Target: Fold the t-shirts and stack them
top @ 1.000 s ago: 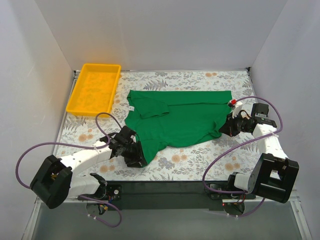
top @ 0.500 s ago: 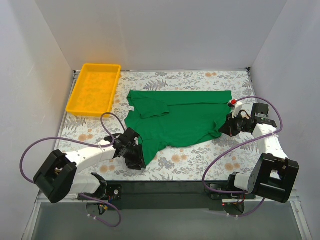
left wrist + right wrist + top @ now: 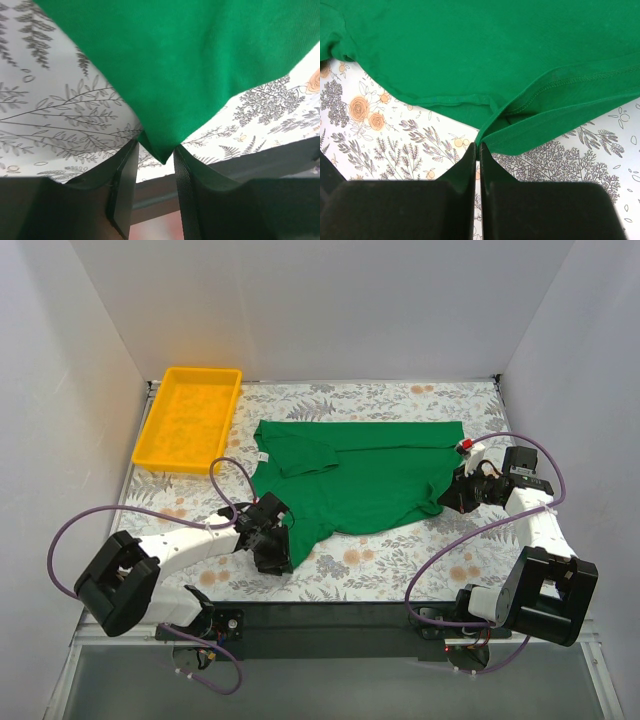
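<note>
— Green t-shirt (image 3: 350, 475) where, exactly?

— Spread over the middle of the flowered table (image 3: 400, 570), one sleeve (image 3: 305, 460) turned in over the chest, white neck label (image 3: 262, 455) at the left edge. Not folded yet, judging by the wide flat shape.

— Held how?

— Left gripper (image 3: 155, 152) low at the near left corner, fingers apart, tip of the cloth lying between them, not pinched as far as visible. Right gripper (image 3: 477, 147) at the near right corner, by the stitched hem, fingers pressed together on the cloth edge.

— Worst to expect?

— Lifting before closing on the left: corner slipping out, only one side rising, shirt dragged crooked. Also possible: catching a single layer on the right, so opening the hem instead of carrying it. Pulling too far apart: stretching, new wrinkles.

— Room for moving?

— Strip of bare table behind the shirt up to the back wall (image 3: 330, 310), probably enough for a fold away from the arms. Less at the sides: right wall (image 3: 590, 360) near that gripper, yellow tray (image 3: 150, 440) near the far left corner, apart from the cloth. Near table edge close below the left fingers; better not to let cloth hang over it.
</note>
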Controlling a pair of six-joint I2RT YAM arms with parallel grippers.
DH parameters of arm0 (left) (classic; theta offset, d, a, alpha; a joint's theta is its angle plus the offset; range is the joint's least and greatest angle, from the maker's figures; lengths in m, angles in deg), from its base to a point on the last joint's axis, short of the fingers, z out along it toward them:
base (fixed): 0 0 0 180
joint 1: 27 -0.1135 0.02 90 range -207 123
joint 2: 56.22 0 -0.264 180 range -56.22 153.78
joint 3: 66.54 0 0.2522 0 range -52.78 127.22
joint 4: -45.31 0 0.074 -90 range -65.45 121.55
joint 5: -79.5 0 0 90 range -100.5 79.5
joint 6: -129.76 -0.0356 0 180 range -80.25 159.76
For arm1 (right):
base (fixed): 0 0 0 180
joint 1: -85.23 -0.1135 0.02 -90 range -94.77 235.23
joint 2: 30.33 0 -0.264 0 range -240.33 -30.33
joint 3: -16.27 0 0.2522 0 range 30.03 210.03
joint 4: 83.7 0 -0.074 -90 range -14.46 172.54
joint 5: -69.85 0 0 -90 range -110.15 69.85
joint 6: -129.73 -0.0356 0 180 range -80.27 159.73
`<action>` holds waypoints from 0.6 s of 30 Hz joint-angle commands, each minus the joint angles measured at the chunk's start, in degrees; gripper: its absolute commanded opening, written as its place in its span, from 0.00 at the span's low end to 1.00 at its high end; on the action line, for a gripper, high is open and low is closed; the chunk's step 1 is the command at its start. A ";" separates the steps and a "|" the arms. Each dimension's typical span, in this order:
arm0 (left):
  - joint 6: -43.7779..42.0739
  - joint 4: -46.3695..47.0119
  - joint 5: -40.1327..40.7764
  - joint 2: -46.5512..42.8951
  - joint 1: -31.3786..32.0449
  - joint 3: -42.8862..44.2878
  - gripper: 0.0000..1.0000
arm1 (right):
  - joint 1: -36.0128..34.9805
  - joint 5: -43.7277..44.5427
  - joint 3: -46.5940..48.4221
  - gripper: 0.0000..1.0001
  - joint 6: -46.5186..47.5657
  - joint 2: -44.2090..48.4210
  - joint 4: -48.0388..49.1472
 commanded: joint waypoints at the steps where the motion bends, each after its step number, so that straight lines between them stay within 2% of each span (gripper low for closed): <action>1: -0.80 -4.01 4.50 -0.99 0.52 2.59 0.33 | 0.31 -1.72 -0.10 0.01 0.32 -0.06 0.72; 6: -1.33 -7.18 6.35 -2.40 1.05 4.61 0.35 | 0.31 -1.81 -0.10 0.01 0.41 -0.15 0.72; 18: -4.32 -4.81 4.68 1.38 1.93 5.23 0.38 | 0.40 -1.72 -0.10 0.01 0.41 -0.15 0.72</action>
